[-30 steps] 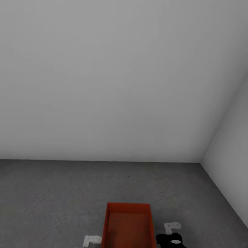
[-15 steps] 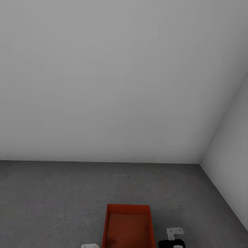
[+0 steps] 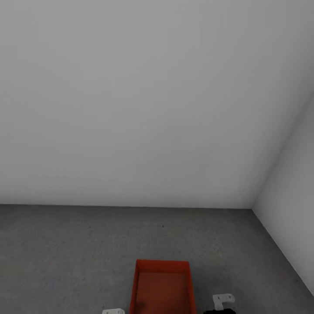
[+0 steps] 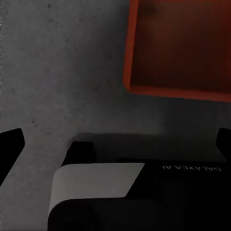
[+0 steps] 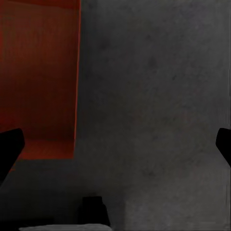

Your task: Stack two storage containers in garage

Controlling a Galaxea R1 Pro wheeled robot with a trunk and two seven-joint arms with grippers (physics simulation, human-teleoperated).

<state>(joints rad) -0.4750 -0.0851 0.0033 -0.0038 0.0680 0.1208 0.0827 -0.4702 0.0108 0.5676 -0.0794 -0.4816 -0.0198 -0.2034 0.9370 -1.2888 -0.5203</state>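
An orange-red storage container [image 3: 161, 288] sits lidless on the dark grey concrete floor [image 3: 65, 248] of the garage, low in the head view. A white part of my left arm [image 3: 114, 311] shows just left of it, and a white part of my right arm [image 3: 223, 300] just right of it, neither touching it. In the left wrist view the left gripper [image 4: 115, 144] is open, with the container [image 4: 183, 48] beyond its fingertips. The right gripper [image 5: 115, 144] is open too, and the container [image 5: 38, 77] lies beside it; bare floor is between its fingers.
Plain white-grey walls [image 3: 131, 109] meet in a corner at the right [image 3: 255, 205]. Concrete floor stretches from the container to the back wall and out to the left. My own dark base [image 4: 144, 192] shows under the left wrist.
Both arm ends have slid back toward the bottom edge of the head view, away from the container's sides. The container stays put; the whole view has shifted slightly.
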